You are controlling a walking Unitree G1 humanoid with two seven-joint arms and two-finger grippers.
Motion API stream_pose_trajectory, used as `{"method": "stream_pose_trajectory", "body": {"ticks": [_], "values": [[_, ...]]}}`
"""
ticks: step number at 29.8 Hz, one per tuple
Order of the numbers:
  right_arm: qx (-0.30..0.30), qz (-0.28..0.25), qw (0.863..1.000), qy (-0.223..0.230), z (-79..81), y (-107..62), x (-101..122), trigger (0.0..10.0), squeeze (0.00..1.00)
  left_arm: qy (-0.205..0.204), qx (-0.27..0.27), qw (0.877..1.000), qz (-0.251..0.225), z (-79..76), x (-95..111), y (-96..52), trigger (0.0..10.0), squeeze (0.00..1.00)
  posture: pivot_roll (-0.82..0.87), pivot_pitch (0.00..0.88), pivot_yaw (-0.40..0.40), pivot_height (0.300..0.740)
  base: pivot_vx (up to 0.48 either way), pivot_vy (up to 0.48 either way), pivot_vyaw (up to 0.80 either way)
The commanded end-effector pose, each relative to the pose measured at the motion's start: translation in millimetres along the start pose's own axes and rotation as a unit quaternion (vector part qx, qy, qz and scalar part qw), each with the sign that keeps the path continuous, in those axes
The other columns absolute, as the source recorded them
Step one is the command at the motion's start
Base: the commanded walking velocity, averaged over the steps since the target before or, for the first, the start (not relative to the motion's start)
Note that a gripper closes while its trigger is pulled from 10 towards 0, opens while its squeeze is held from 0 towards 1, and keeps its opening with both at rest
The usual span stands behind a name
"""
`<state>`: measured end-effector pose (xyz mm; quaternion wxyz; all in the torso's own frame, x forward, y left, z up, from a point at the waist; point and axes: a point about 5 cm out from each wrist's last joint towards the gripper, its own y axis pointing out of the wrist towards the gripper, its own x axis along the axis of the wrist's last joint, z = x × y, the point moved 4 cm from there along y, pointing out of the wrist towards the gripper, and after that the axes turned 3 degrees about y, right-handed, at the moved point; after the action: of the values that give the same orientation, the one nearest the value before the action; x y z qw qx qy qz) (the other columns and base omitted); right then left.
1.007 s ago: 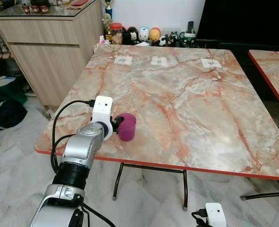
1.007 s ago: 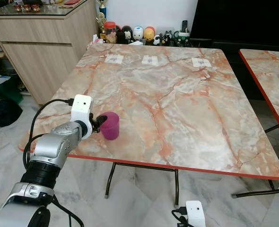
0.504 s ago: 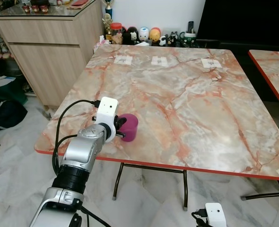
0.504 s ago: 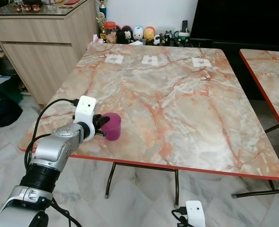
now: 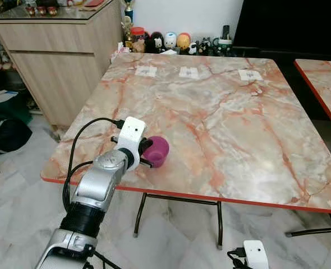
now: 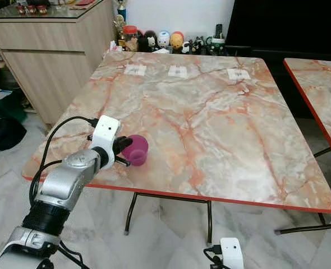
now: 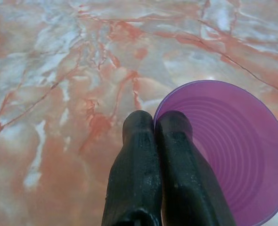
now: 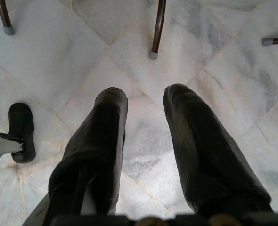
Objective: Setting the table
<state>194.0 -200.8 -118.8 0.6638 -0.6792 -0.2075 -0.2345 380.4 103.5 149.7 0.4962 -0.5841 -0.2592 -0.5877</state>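
A purple plastic cup (image 5: pixel 156 149) rests near the front left edge of the marble table (image 5: pixel 238 129), its opening facing up and tilted a little toward me. My left gripper (image 5: pixel 145 151) is shut on the cup's near rim. In the left wrist view the two fingers (image 7: pixel 143 155) pinch the cup (image 7: pixel 233 150) wall, one inside and one outside. My right gripper (image 8: pixel 146 99) hangs low beside me, open above the marble floor with nothing in it.
Three white cards (image 5: pixel 189 72) lie along the table's far side. Figurines (image 5: pixel 165 42) line the wall behind. A wooden cabinet (image 5: pixel 59 56) stands at the left, a second table (image 5: pixel 328 84) at the right, a black bag (image 5: pixel 5 134) on the floor.
My left gripper has carried the cup a little right and further onto the table. It has also tipped the cup's opening a little toward me.
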Motion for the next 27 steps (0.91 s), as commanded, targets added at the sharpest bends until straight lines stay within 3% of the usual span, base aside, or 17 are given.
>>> {"method": "stream_pose_trajectory", "body": {"ticks": [1, 3, 6, 7, 8, 9, 10, 11, 12, 13, 17, 20, 23, 27], "values": [[-0.001, 0.003, 1.000, 0.002, -0.2, -0.3, -1.9, 10.0, 0.00, 0.013, -0.005, 1.000, -0.002, -3.2, -0.8, -2.3, 0.0, 0.00, 0.09, 0.000, -0.023, 0.740, 0.000, 0.000, 0.00], [-0.001, 0.003, 1.000, 0.001, -0.3, -0.3, -1.9, 10.0, 0.00, 0.010, 0.007, 1.000, -0.021, -0.7, 2.8, -4.1, 0.0, 0.00, 0.10, 0.000, -0.024, 0.740, 0.000, 0.000, 0.00], [-0.002, 0.004, 1.000, -0.001, -1.1, -0.4, -2.1, 10.0, 0.00, -0.008, 0.050, 0.995, -0.091, 8.6, 15.3, -11.5, 0.0, 0.00, 0.10, 0.000, -0.024, 0.740, 0.000, 0.000, 0.00], [-0.002, 0.004, 1.000, -0.001, -1.1, -0.4, -2.1, 10.0, 0.00, -0.008, 0.050, 0.995, -0.091, 8.6, 15.3, -11.5, 0.0, 0.00, 0.10, 0.000, -0.024, 0.740, 0.000, 0.000, 0.00], [-0.002, 0.005, 1.000, -0.001, -1.3, -0.4, -2.1, 10.0, 0.00, -0.017, 0.079, 0.989, -0.121, 13.8, 16.1, -19.5, 0.0, 0.00, 0.10, 0.000, -0.024, 0.740, 0.000, 0.000, 0.00], [-0.003, 0.004, 1.000, 0.000, -1.9, -0.5, -2.2, 10.0, 0.00, -0.027, 0.116, 0.984, -0.132, 22.8, 11.1, -29.0, 2.8, 0.00, 0.09, 0.000, -0.021, 0.740, 0.000, 0.000, 0.00], [-0.003, 0.004, 1.000, 0.000, -1.9, -0.5, -2.2, 10.0, 0.00, -0.027, 0.116, 0.984, -0.132, 22.8, 11.1, -29.0, 2.8, 0.00, 0.09, 0.000, -0.021, 0.740, 0.000, 0.000, 0.00], [-0.004, 0.004, 1.000, 0.000, -2.2, -0.5, -2.3, 10.0, 0.00, -0.028, 0.132, 0.982, -0.135, 27.6, 8.7, -33.1, 4.8, 0.00, 0.09, 0.000, -0.021, 0.740, 0.000, 0.000, 0.00], [-0.004, 0.004, 1.000, 0.000, -2.2, -0.5, -2.3, 10.0, 0.00, -0.028, 0.132, 0.982, -0.135, 27.6, 8.7, -33.1, 4.8, 0.00, 0.09, 0.000, -0.021, 0.740, 0.000, 0.000, 0.00], [-0.004, 0.004, 1.000, 0.000, -2.6, -0.6, -2.3, 10.0, 0.00, -0.029, 0.147, 0.979, -0.138, 33.1, 5.7, -37.8, 10.0, 0.00, 0.09, 0.000, -0.024, 0.740, 0.000, 0.000, 0.00], [-0.006, 0.006, 1.000, -0.004, -5.1, -1.0, -2.8, 10.0, 0.00, -0.013, 0.235, 0.960, -0.152, 76.5, -12.9, -77.2, 10.0, 0.00, 0.10, 0.004, -0.032, 0.740, 0.000, 0.000, 0.00], [-0.006, 0.007, 1.000, -0.009, -6.5, -1.2, -3.2, 10.0, 0.00, 0.030, 0.269, 0.954, -0.129, 91.5, -30.0, -94.4, 10.0, 0.00, 0.11, 0.003, -0.034, 0.740, 0.000, 0.000, 0.00], [-0.006, 0.007, 1.000, -0.010, -7.2, -1.4, -3.5, 10.0, 0.00, 0.018, 0.285, 0.949, -0.133, 98.0, -37.7, -105.6, 10.0, 0.00, 0.11, 0.000, -0.036, 0.740, 0.000, 0.000, 0.00], [-0.008, 0.007, 1.000, -0.012, -8.5, -1.5, -3.4, 10.0, 0.00, 0.061, 0.293, 0.942, -0.151, 97.7, -31.6, -113.9, 10.0, 0.00, 0.11, 0.000, -0.041, 0.740, 0.000, 0.000, 0.00]]}}
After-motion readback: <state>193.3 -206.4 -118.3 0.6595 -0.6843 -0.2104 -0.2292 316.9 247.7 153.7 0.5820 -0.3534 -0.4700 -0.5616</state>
